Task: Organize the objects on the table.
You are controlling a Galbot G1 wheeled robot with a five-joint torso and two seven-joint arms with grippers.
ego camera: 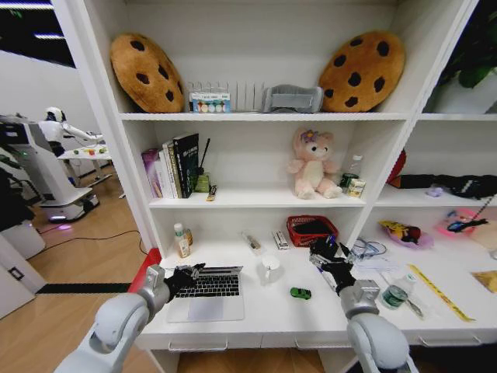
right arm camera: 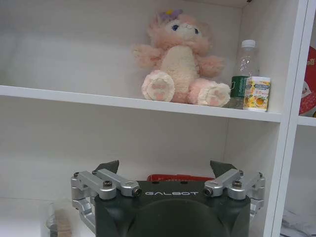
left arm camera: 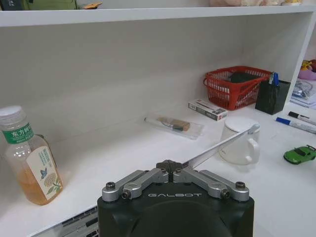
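The silver-white laptop lies on the white table at its front left, keyboard showing. My left gripper is at the laptop's back left corner, shut on the thin edge of its lid, which runs off toward a white mug. The small green toy car sits right of the laptop. Two marker pens lie beyond the car. My right gripper hangs open and empty above the table, just in front of a red basket.
An orange drink bottle stands behind the laptop at the left. A clear packet, a flat box and a black pen holder line the back wall. A water bottle and a yellow strip lie right. Shelves overhang.
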